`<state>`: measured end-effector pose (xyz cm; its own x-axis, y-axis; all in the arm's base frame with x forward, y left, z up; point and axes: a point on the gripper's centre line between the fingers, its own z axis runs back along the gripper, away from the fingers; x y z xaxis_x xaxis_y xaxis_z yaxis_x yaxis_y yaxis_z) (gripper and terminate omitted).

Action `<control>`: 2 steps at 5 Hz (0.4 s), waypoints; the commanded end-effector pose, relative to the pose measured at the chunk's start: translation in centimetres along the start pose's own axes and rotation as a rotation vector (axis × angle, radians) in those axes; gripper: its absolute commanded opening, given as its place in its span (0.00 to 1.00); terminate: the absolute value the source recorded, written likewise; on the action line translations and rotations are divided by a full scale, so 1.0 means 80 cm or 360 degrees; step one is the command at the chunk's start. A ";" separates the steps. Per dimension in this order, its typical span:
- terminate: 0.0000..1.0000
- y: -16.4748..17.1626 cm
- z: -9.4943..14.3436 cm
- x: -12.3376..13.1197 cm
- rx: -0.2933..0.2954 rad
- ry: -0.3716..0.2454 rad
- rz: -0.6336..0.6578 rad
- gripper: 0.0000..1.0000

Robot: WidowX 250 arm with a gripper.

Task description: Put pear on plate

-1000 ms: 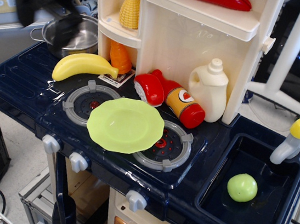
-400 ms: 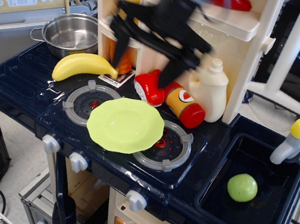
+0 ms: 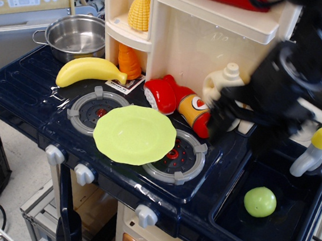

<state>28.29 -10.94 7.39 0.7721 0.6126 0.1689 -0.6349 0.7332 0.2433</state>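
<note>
Pear (image 3: 260,202) alone in sink (image 3: 228,215), blurred pincer (image 3: 244,127) above, wide open; plate (image 3: 135,135) across burners (image 3: 179,154).

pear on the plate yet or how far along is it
Not yet. Done: nothing has been placed; the plate sits bare across the two burners. In hand: the gripper is blurred above the sink's left edge, apparently heading for the pear, which lies untouched in the sink. Its jaws are wide open. Left: reach down, grasp the pear, carry it to the plate, release.
</note>
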 end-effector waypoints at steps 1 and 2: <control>0.00 -0.101 0.026 -0.045 -0.0146 -0.0046 0.0292 1.00; 0.00 -0.109 0.012 -0.049 -0.0211 -0.0046 0.0312 1.00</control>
<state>29.39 -19.48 2.88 0.6550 0.7234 0.2183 -0.7541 0.6441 0.1281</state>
